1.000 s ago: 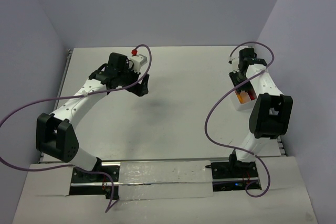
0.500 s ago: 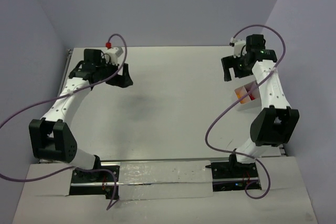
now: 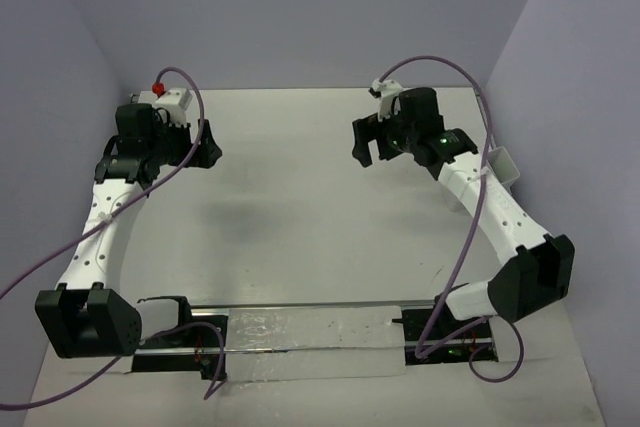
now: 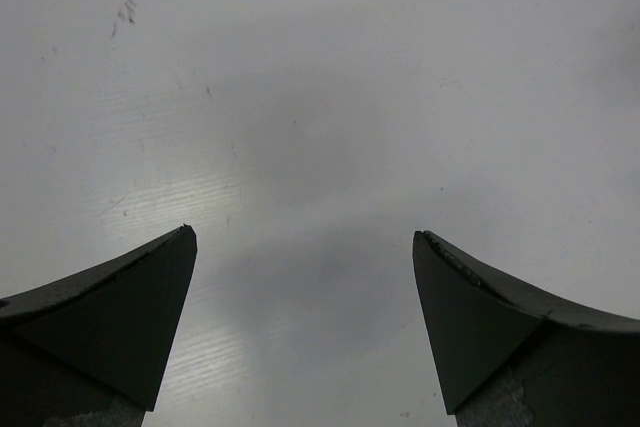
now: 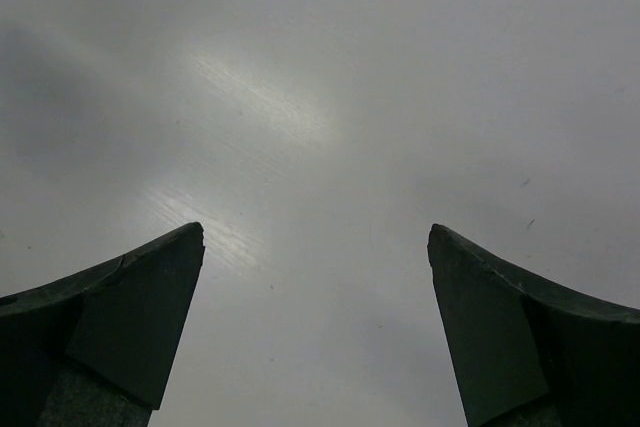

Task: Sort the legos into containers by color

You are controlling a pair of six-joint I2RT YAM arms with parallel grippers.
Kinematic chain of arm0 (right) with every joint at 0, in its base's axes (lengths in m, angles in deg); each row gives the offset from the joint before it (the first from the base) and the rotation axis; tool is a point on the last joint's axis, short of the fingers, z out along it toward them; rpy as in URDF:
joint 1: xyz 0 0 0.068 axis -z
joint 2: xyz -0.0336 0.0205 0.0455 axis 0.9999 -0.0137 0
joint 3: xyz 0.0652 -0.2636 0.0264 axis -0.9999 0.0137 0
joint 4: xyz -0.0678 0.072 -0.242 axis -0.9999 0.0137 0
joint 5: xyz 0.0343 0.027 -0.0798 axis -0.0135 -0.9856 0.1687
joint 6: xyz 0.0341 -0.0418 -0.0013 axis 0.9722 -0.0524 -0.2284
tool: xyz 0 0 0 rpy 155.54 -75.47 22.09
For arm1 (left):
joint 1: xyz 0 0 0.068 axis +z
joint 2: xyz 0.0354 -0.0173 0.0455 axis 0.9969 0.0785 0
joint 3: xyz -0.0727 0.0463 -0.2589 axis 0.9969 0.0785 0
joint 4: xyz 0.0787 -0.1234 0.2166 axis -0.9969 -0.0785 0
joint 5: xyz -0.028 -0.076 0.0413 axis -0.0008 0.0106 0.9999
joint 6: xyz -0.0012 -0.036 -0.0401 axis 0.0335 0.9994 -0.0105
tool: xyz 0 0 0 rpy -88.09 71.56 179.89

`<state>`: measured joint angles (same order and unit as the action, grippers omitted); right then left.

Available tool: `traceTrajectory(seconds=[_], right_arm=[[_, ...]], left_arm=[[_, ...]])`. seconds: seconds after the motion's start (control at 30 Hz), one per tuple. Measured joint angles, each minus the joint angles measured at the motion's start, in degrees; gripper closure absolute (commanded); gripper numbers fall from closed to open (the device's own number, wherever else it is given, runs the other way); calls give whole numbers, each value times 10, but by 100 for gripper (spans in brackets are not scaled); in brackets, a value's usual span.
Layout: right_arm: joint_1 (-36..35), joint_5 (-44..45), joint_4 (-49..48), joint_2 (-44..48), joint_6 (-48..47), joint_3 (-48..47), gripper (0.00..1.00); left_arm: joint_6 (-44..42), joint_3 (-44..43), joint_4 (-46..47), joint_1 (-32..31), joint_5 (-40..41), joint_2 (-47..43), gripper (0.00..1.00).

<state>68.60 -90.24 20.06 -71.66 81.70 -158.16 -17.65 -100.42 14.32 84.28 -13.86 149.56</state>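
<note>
My left gripper point(image 3: 207, 144) hangs open over bare table near the far left edge. In the left wrist view its gripper point(image 4: 305, 237) has nothing between the dark fingers point(image 4: 120, 317). My right gripper point(image 3: 365, 144) is open too, right of the table's middle at the back. The right wrist view shows that gripper point(image 5: 316, 232) empty over plain white table. One white container point(image 3: 504, 164) peeks out at the right edge, partly behind the right forearm. No legos show in any view.
Purple cables loop from both arms, and the left one's red cap point(image 3: 157, 85) sits above the left wrist. Lilac walls close the table point(image 3: 300, 207) on three sides. Both arm bases stand on a rail point(image 3: 300, 332) at the near edge.
The left arm swung left toward the table's left side. The right arm left the container and reached left toward the back middle, its jaws opening wide.
</note>
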Motion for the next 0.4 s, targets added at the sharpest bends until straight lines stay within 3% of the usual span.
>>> traceTrajectory(seconds=[0.17,0.4], right_arm=[[-7,26,-21,-19,25,70,0],[-14,36,-41,0,35,76,0]], left_arm=[[0,46,3,0,31,-24,1],[0,65,6,0,47,-33,1]])
